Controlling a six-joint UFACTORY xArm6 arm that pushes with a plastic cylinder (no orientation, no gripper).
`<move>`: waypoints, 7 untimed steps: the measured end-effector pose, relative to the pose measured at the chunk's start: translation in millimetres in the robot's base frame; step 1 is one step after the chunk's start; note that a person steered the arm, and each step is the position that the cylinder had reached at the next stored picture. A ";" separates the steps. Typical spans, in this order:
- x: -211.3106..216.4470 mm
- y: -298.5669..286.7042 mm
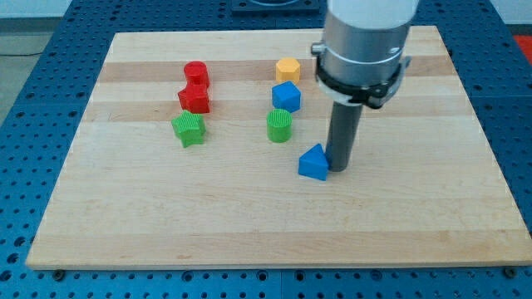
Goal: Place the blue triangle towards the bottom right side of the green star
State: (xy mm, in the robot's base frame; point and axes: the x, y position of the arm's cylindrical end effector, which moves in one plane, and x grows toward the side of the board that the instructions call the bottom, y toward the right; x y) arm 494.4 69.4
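Six small plastic blocks and one smooth-faced blue triangle point(314, 162) sit on the pale wooden board point(249, 224). From the view's left: green star point(189, 129), red cylinder point(195, 73) above a red block point(194, 100), green cylinder point(279, 125), blue cube point(286, 96), yellow hexagon point(288, 70). The triangle's apex points to the view's top; its long axis is unclear. My tip point(339, 169), a bare rod holding nothing, touches the triangle's right side.
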 end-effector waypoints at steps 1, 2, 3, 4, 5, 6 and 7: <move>0.2 -28.8; 7.7 -52.5; 30.8 -54.4; 35.3 -76.9; 25.5 -94.8; 20.3 -95.8; 19.3 -58.7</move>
State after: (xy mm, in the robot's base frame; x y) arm 513.7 10.7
